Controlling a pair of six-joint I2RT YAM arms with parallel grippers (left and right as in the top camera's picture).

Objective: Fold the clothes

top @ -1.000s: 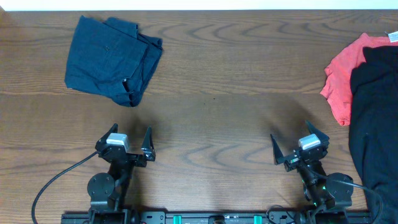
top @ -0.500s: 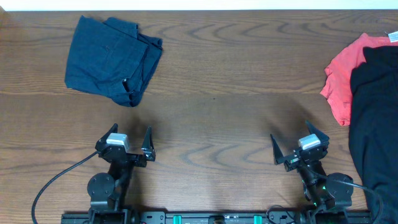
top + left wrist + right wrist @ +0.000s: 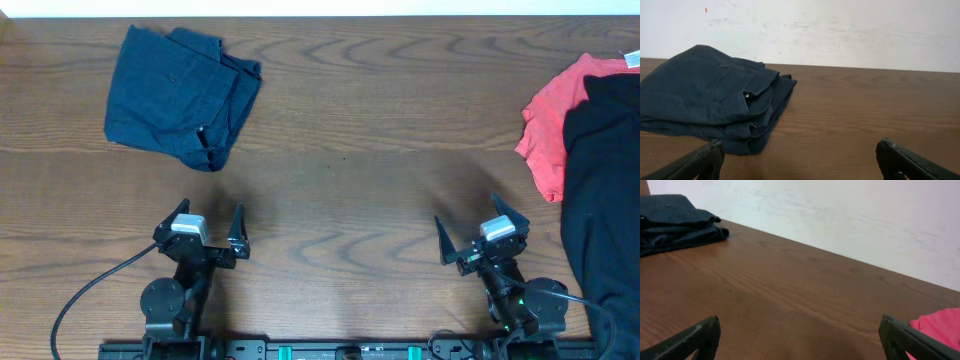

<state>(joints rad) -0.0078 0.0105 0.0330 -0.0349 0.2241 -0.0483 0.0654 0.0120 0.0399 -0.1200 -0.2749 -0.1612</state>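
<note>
Folded navy blue shorts lie at the far left of the table; they also show in the left wrist view and small in the right wrist view. A coral-red garment and a black garment lie in a heap at the right edge; a bit of coral shows in the right wrist view. My left gripper is open and empty near the front edge, well short of the shorts. My right gripper is open and empty, left of the black garment.
The brown wooden table has a white wall behind its far edge. A black cable runs from the left gripper's wrist.
</note>
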